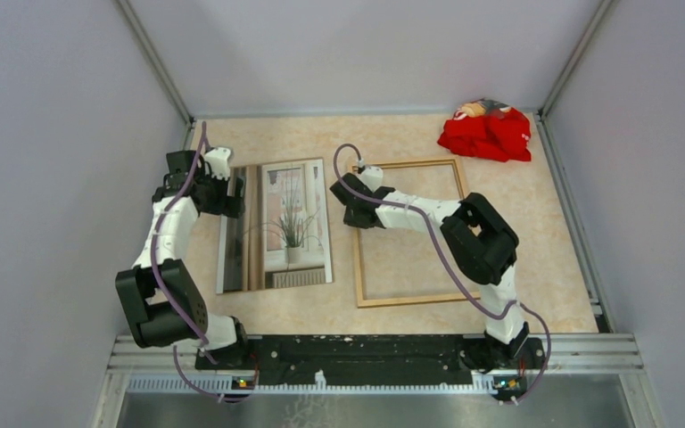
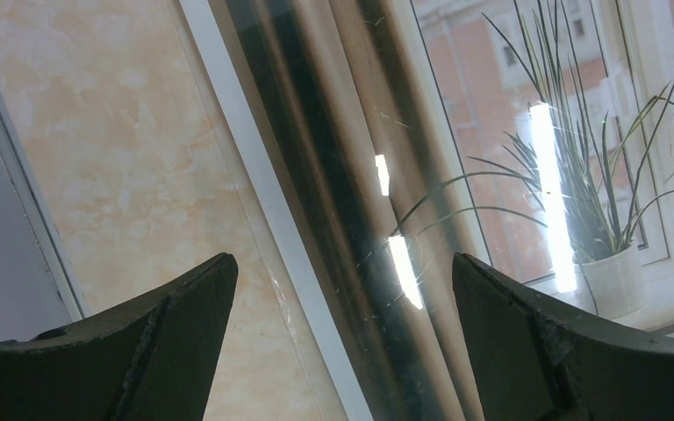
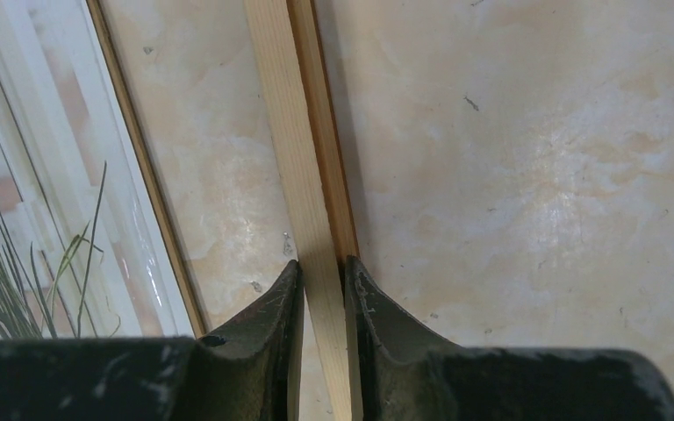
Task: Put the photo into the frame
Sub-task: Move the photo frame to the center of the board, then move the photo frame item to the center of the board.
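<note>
The photo, a window scene with a potted plant and brown curtains, lies face up on the table left of centre. My left gripper hovers open over its left edge; in the left wrist view the fingers straddle the white border and dark curtain strip of the photo, with the left gripper holding nothing. The frame lies flat to the right, pale wood side up. My right gripper is shut on its left rail; the right wrist view shows the right gripper pinching the frame, with the photo beside it.
A crumpled red cloth lies at the back right corner. Grey walls enclose the table on three sides. A metal rail carrying both arm bases runs along the near edge. A narrow strip of table separates photo and frame.
</note>
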Controlling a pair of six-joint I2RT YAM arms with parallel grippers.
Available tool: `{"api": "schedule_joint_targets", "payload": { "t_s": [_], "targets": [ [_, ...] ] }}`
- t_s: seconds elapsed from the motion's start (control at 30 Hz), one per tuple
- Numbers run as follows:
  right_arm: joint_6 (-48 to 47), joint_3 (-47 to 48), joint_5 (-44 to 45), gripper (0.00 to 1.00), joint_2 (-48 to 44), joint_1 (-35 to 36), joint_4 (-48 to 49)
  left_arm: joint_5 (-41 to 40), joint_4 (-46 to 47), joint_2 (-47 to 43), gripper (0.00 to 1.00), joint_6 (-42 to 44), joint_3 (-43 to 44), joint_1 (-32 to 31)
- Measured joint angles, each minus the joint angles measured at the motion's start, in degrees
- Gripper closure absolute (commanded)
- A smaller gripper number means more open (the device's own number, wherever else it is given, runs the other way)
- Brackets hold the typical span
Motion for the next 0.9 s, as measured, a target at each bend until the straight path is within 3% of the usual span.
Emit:
{"api": "schedule_joint_targets", "payload": {
  "t_s": [0.17, 0.37, 0.53, 0.9],
  "targets": [
    [0.6, 2.7, 1.0, 0.95, 1.2, 0.0, -3.0, 0.1, -0.2, -1.6, 0.02, 0.8, -0.3, 0.0],
    [-0.2, 3.7, 2.5, 0.7, 1.3, 0.0, -5.4, 0.0, -0.1, -1.5, 0.02, 1.5, -0.3, 0.0],
    [-3.2, 7.7, 1.9, 0.57, 1.3, 0.2, -7.1, -2.3, 0.4, 0.9, 0.02, 2.0, 0.2, 0.8],
    [-11.9, 20.0, -10.3, 0.43, 4.6, 0.5, -5.6, -14.3, 7.3, 7.8, 0.02, 4.4, 1.8, 4.4]
  ]
}}
